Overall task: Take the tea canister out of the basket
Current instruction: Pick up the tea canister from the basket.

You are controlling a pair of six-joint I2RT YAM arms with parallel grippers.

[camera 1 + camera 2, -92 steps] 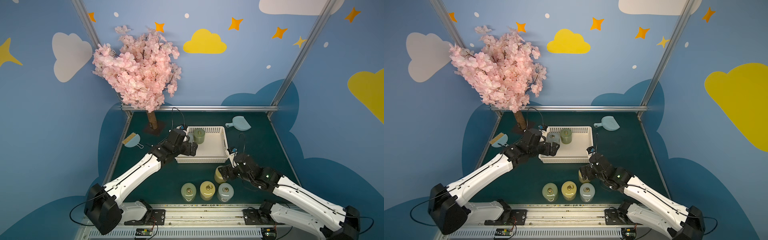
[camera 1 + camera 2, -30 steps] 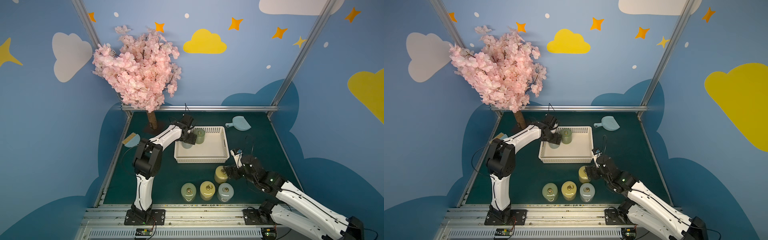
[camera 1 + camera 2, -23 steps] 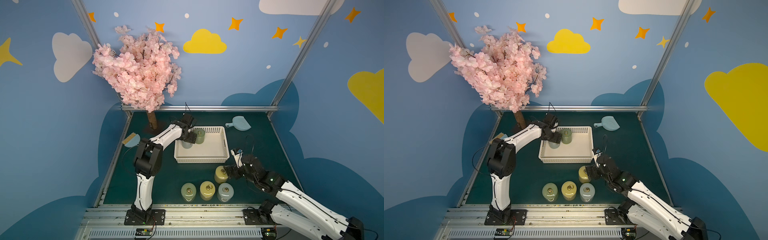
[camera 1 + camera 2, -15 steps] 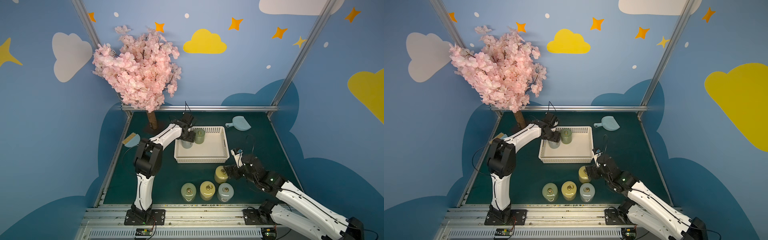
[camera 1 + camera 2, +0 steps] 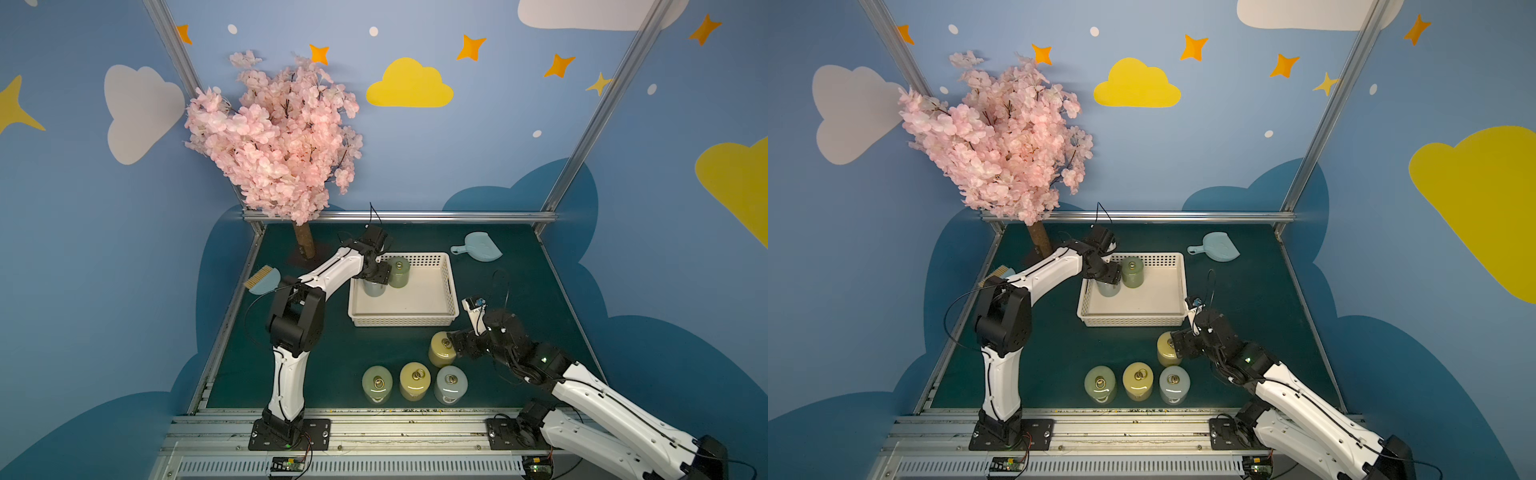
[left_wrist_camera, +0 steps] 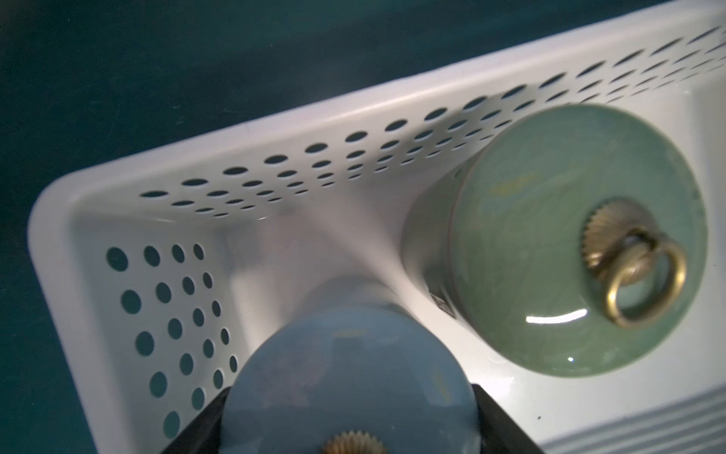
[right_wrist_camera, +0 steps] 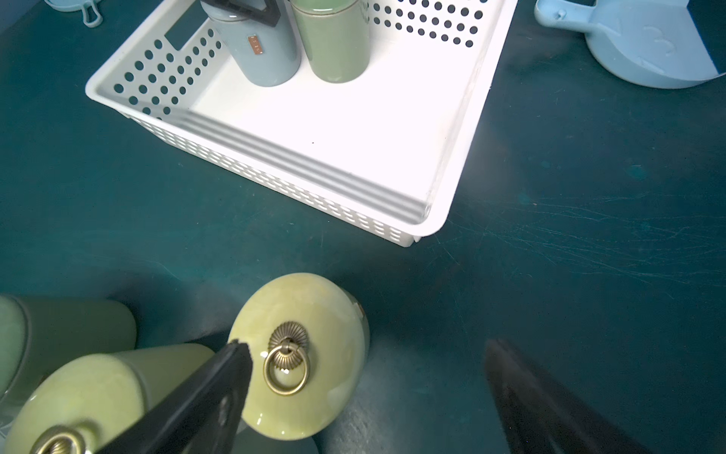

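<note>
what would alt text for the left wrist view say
The left tool is shut on a round grey-blue glazed tea canister near a corner of the white perforated plastic basket. A green glazed canister with a brass ring handle stands upright close beside it, and dark teal tabletop shows beyond the rim.

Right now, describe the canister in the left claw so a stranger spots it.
Find the white basket on the green table. Two canisters stand in its corner nearest the tree. Yours is the blue-grey one in the left claw; its neighbour is green.
</note>
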